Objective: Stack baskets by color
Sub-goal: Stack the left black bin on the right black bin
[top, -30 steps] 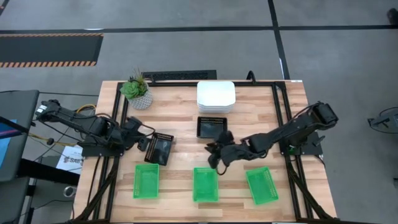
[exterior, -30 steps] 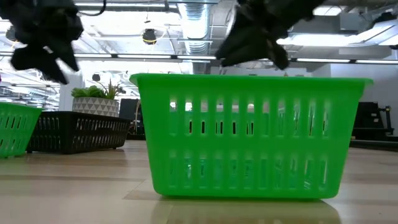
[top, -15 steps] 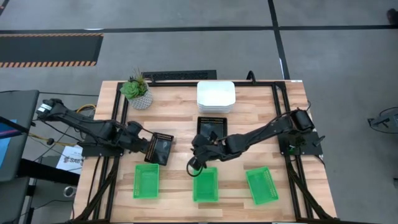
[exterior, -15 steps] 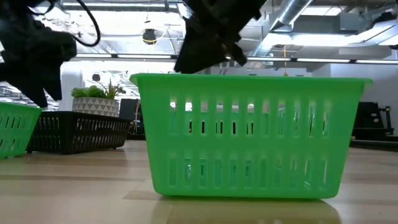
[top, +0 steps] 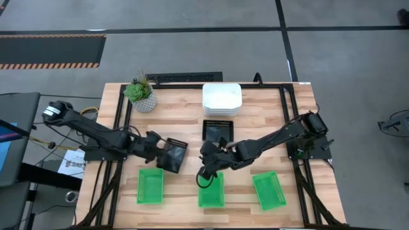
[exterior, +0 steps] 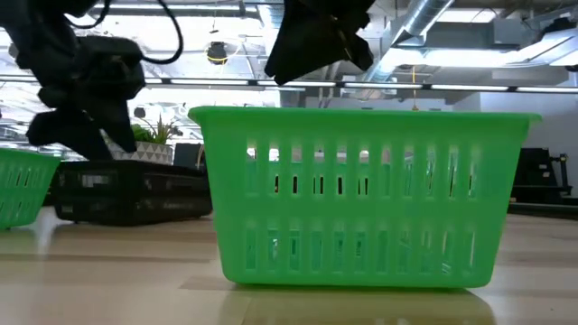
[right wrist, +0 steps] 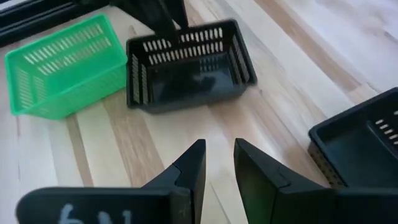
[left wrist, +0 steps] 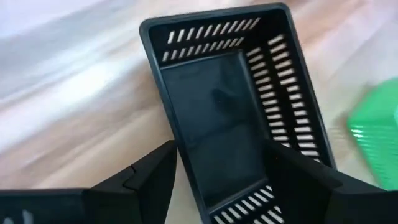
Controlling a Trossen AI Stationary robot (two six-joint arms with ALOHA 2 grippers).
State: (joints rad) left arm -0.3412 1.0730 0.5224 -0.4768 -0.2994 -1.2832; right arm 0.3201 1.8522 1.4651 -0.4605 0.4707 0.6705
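Pale wooden plank tabletop (top: 185, 118) in black metal frame (top: 289, 115). Grey concrete floor (top: 192, 51) around it, dark seam lines, black mat with orange hazard stripes (top: 51, 51). Beyond table: exposed silver ceiling ducts (exterior: 289, 41), long fluorescent lights (exterior: 506, 59).

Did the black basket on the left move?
Yes. The black basket slid toward the middle green basket and turned, pushed by the left gripper.
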